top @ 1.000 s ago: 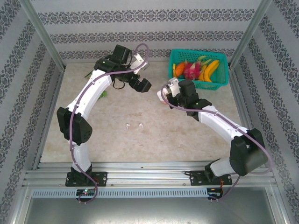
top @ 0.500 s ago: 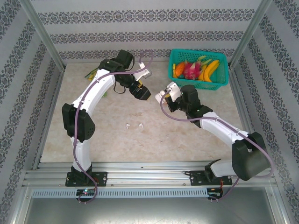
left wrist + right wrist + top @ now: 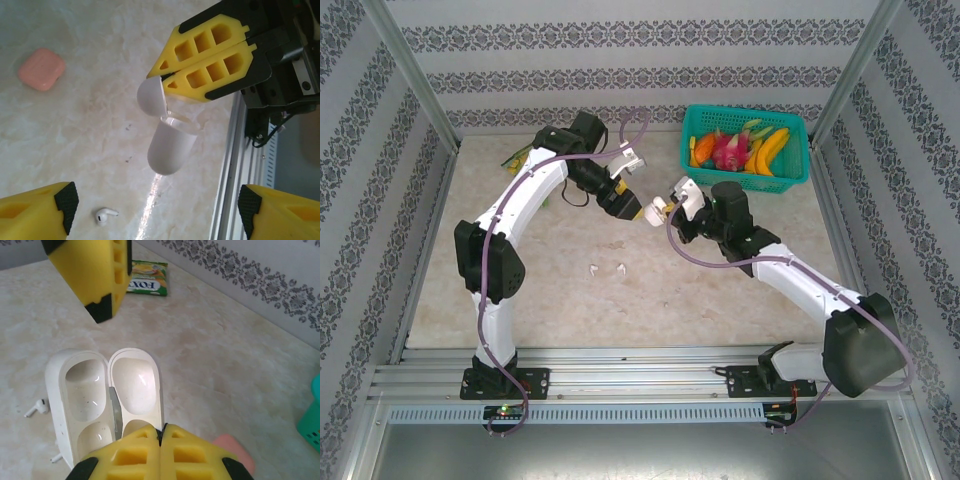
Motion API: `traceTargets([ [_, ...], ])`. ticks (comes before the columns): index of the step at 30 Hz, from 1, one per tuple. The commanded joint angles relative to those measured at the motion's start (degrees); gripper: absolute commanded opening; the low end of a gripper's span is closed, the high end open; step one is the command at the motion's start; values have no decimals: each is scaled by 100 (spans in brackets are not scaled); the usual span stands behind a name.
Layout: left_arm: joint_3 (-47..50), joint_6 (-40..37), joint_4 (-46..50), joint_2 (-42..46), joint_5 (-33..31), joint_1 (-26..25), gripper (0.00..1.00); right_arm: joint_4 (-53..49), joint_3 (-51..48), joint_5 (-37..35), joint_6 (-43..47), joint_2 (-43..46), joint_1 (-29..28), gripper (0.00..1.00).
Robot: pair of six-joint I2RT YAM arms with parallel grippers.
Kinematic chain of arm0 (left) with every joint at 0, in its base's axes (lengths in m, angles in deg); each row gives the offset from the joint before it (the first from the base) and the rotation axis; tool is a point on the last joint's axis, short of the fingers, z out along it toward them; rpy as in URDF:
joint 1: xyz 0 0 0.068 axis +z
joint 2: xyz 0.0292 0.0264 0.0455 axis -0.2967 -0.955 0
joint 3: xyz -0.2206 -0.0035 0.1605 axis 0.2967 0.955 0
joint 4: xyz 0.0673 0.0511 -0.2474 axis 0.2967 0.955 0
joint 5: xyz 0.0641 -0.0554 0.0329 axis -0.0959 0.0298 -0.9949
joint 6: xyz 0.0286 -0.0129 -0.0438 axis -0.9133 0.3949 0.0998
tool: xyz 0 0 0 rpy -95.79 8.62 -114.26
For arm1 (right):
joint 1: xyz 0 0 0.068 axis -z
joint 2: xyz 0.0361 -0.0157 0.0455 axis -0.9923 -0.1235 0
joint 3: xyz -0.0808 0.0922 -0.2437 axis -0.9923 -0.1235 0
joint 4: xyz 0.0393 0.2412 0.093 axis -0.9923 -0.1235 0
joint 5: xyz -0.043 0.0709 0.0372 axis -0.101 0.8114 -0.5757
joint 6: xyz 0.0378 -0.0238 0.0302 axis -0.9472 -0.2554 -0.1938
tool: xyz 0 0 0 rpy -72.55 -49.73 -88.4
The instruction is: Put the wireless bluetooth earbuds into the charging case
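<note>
The left end effector point(image 3: 631, 207), released with its fingers spread wide, hangs over mid-bench point(image 3: 720, 295), and the white earbuds point(image 3: 590, 270) lie loose on the marble at its 7 o'clock. At its 3 o'clock, almost tip to tip, the right end effector point(image 3: 161, 432) is clenched on the hinged lid of the open white charging case point(image 3: 170, 147). A coral-pink case point(image 3: 41, 69) rests at the white case's 10 o'clock in the left wrist view, and a teal fruit basket point(image 3: 744, 109) stands at the right end effector's 1 o'clock.
</note>
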Motion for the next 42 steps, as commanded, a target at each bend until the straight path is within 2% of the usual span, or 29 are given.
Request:
traceTargets([
  [1, -213, -244, 442, -167, 298, -38, 83, -18, -51, 317, 39, 178, -101, 0],
  [18, -200, -381, 724, -365, 134, -372, 74, -274, -7, 14, 434, 364, -434, 0],
  [27, -191, -489, 893, -400, 321, -400, 63, -251, -9, -92, 443, 364, -451, 0],
  [42, -112, -599, 1053, -514, 513, -445, 53, -277, 39, -66, 452, 367, -449, 0],
])
